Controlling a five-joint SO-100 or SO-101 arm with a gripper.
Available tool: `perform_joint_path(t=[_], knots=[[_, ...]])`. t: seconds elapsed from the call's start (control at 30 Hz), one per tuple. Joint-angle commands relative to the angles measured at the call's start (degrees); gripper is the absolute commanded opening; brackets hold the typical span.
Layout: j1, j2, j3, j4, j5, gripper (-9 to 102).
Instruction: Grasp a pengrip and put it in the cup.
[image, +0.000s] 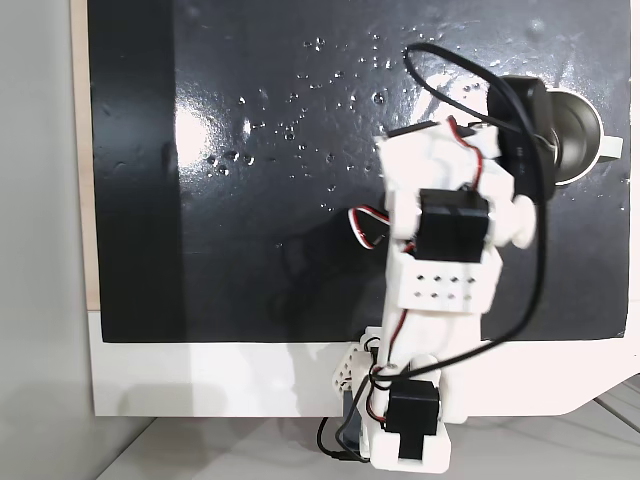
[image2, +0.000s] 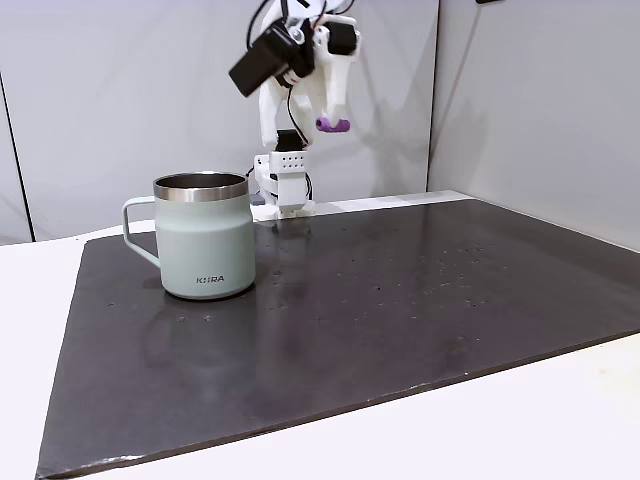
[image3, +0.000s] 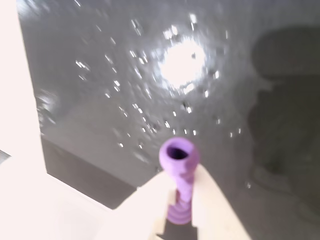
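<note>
Arm raised high above a dark mat (image2: 400, 300) on a white table (image2: 560, 420), carrying its load through the air; the hand (image2: 333, 122) is clamped on the pengrip (image2: 334, 125), a small purple ribbed tube, and in a fixed view from the side it hangs well above the mat, up and to the right of the cup (image2: 203, 238); the height looks chosen so the tube can pass over the cup's rim rather than knock its wall; in the wrist view the two pale fingers (image3: 220, 210) pinch the pengrip (image3: 179, 159) along its lower ribs, so its open end juts out past the fingertips and points away over the glossy mat (image3: 100, 100); that hold low on the tube probably leaves most of it free to drop cleanly once the fingers part; the cup stands upright on the mat with its steel-lined mouth open upward and its flat handle turned left in the side view, ready to receive; in a fixed view from above, the arm's white body and black motors cover much of the cup (image: 580, 135), of which a shiny curve of the inside and the handle show at the right edge; the pengrip is not yet over the mouth, judging from the side view; the carry seems partway done; bright lamp glare and specks mark the mat.
</note>
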Motion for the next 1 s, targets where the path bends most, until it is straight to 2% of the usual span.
perform_joint_path(t=[0.0, 0.47, 0.7, 0.97], knots=[[7.73, 3.08, -6.15, 0.70, -6.86, 0], [27.16, -10.20, -24.70, 1.41, -25.40, 0], [30.67, -19.51, -32.43, 1.49, -27.95, 0], [29.36, -28.39, -42.19, 4.83, -26.89, 0]])
